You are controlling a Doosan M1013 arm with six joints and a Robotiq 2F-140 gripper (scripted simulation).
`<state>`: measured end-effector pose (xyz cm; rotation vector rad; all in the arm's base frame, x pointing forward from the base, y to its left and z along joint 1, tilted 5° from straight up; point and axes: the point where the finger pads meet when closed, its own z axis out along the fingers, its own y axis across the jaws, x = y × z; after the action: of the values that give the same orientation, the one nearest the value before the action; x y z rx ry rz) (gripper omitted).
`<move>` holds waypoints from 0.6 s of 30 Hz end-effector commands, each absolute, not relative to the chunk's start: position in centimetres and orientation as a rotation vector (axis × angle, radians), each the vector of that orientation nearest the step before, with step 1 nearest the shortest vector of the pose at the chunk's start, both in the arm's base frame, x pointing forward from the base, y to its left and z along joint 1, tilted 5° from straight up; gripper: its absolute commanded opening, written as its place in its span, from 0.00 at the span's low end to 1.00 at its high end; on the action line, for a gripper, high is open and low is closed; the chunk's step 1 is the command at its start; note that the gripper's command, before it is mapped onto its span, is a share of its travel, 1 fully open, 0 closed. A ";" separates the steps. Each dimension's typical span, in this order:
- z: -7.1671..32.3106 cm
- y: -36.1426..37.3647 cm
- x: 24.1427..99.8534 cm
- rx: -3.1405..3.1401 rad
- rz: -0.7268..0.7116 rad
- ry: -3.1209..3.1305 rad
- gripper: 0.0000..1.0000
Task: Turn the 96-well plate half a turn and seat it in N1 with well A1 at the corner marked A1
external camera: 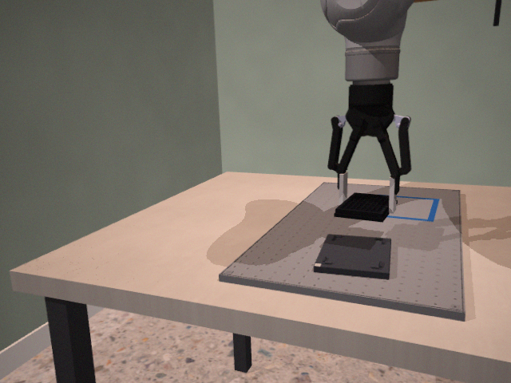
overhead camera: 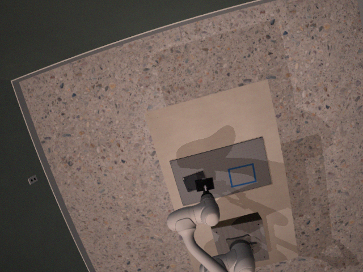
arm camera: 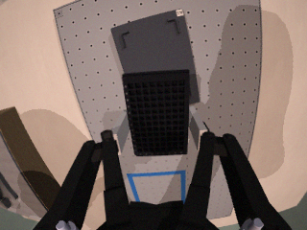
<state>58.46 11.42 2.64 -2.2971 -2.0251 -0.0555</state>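
Observation:
My gripper [external camera: 366, 196] is shut on the black 96-well plate [external camera: 362, 207] and holds it level in the air above the grey perforated deck [external camera: 354, 251]. The fingers clamp its two long sides, as the wrist view [arm camera: 156, 122] shows. The dark plate nest N1 [external camera: 354, 255] lies on the deck with nothing in it, below and in front of the plate, with a small white mark at its front left corner [external camera: 318, 264]. In the wrist view the nest [arm camera: 155, 44] shows beyond the plate. The blue taped outline B1 [external camera: 414, 207] lies behind the plate. From above, my gripper [overhead camera: 204, 184] sits between the nest [overhead camera: 191, 181] and B1 [overhead camera: 242, 174].
The deck lies on a beige table [external camera: 164, 242]. The arm's base stands on a grey mount [overhead camera: 243, 237] at the table's near edge. Green walls [external camera: 107, 103] stand behind and to the left.

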 end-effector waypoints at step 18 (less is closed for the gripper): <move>2.0 5.4 57.4 -2.297 -0.056 -2.025 0.00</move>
<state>57.52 6.22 2.05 -2.2971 -2.0251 -0.0554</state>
